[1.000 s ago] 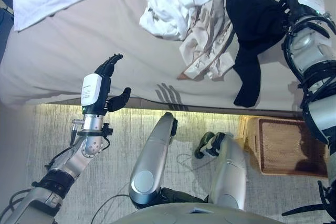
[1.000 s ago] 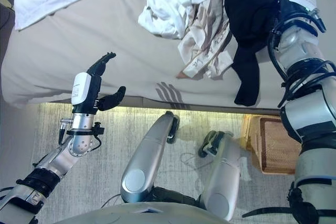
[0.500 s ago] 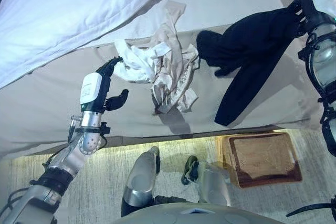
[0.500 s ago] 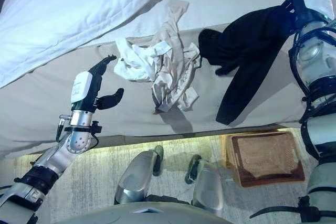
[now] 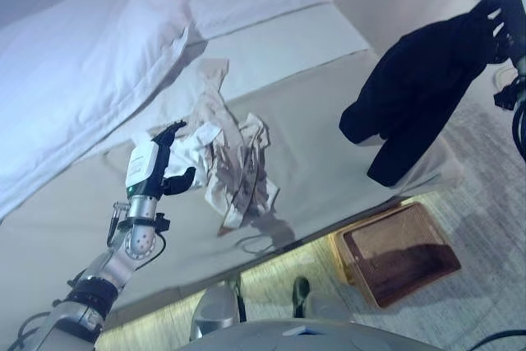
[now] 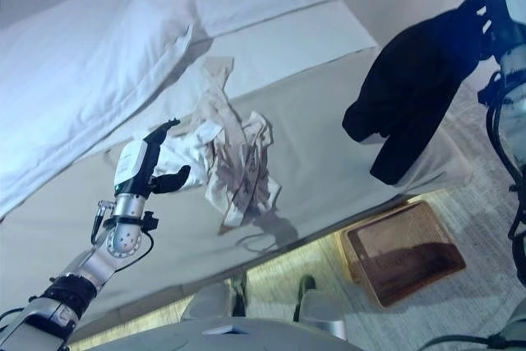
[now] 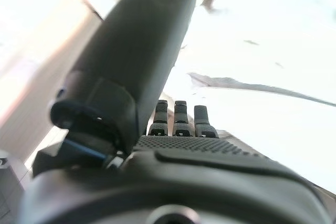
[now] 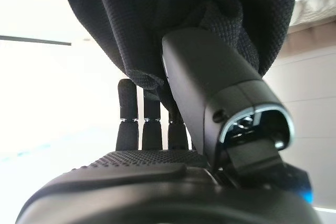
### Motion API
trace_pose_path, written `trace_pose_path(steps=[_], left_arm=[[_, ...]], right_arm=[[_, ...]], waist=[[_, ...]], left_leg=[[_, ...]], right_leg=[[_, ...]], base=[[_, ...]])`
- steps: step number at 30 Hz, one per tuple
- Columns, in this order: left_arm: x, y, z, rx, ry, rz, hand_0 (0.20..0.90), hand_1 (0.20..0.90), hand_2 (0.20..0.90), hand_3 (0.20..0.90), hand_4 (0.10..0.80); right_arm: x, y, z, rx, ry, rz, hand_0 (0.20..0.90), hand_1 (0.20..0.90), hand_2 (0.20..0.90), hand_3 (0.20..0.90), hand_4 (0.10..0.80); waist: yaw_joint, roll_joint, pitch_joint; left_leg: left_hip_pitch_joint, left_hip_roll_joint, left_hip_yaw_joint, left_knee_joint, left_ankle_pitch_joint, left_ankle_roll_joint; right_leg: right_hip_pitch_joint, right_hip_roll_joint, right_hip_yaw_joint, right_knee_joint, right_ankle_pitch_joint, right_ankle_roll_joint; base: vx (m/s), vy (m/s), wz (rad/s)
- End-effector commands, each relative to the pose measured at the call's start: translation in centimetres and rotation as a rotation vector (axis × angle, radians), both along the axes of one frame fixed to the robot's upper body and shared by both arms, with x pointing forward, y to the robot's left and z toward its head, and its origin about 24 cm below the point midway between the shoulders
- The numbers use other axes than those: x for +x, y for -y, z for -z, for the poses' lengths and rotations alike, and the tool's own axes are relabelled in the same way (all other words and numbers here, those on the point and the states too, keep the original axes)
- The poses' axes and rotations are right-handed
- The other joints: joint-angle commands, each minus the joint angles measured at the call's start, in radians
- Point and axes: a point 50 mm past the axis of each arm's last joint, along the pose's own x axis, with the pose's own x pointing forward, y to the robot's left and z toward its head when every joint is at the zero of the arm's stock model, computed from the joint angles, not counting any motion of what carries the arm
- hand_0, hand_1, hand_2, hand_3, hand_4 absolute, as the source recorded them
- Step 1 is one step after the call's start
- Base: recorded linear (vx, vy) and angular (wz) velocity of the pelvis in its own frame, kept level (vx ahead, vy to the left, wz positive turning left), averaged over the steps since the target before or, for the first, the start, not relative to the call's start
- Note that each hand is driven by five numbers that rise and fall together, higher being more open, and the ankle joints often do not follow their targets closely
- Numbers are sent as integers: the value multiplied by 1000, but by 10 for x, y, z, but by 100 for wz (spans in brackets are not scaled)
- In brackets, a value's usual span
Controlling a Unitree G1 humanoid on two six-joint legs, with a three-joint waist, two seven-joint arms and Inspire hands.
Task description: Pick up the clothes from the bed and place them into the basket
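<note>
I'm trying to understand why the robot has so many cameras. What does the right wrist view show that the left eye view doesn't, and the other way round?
Only the right wrist view shows, from very close, the right hand pinching the black garment between thumb and fingers.

Only the left eye view shows the wider scene: the bed, the white and beige clothes lying on it, the left hand open beside them, and the basket on the floor.

Both show the black garment hanging from the right hand.

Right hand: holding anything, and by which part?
Yes. The right hand pinches the black garment by its upper end; the rest hangs free. The left hand is open and holds nothing.
</note>
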Motion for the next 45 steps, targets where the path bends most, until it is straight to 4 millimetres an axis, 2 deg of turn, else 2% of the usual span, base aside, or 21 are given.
trace_pose_path(steps=[1,7,11,16,22,32,37,41,45], left_arm=[[-2,-4,-5,-4,88,9,900,900,900,900,800],[-5,-5,0,1,83,6,900,900,900,900,800],[-1,-4,-1,7,89,8,900,900,900,900,800],[2,0,0,7,88,17,900,900,900,900,800],[3,2,0,9,83,23,900,900,900,900,800],[6,4,0,11,67,35,900,900,900,900,800],[7,5,-1,5,62,48,900,900,900,900,800],[11,9,-2,-4,61,62,900,900,900,900,800],[13,10,-3,-2,55,65,900,900,900,900,800]], right_arm=[[-28,8,-57,-42,269,26,300,300,300,200,100],[-48,13,-56,-72,286,52,300,300,300,200,100],[-61,23,-40,-53,229,72,300,300,300,200,100],[-69,32,-22,-41,133,90,300,300,300,200,100],[-74,44,14,30,5,115,300,300,300,200,100],[-75,64,65,195,-153,181,300,300,300,200,100],[-71,67,79,263,-184,198,300,300,300,200,100],[-65,66,98,310,-232,227,300,300,300,200,100],[-62,65,106,319,-253,243,300,300,300,200,100]], waist=[[-23,-38,-200],[-83,-39,-210],[-132,-35,-215],[-163,-33,-222],[-186,-29,-224],[-175,-24,-219],[-170,-18,-220],[-160,-11,-219],[-157,-7,-216]], left_leg=[[33,15,25,46,-122,-45],[39,21,51,60,-139,-40],[40,23,66,56,-147,-38],[54,27,94,45,-153,-38],[51,30,116,55,-161,-36],[43,33,120,85,-175,-37],[47,33,116,86,-177,-39],[50,33,112,94,-181,-40],[47,35,112,102,-184,-41]], right_leg=[[-61,11,17,-2,19,52],[-80,31,73,6,18,51],[-100,44,112,4,25,56],[-104,49,142,-20,45,64],[-119,53,164,-17,53,67],[-122,48,148,-13,52,58],[-119,46,141,-11,50,57],[-113,41,129,-8,47,54],[-116,39,122,0,44,52]], base=[[-10,5,-33],[-7,7,-27],[-27,4,-19],[15,-4,-33],[23,-40,-21],[9,-26,-5],[9,-13,2],[14,-16,3],[1,-23,7]])
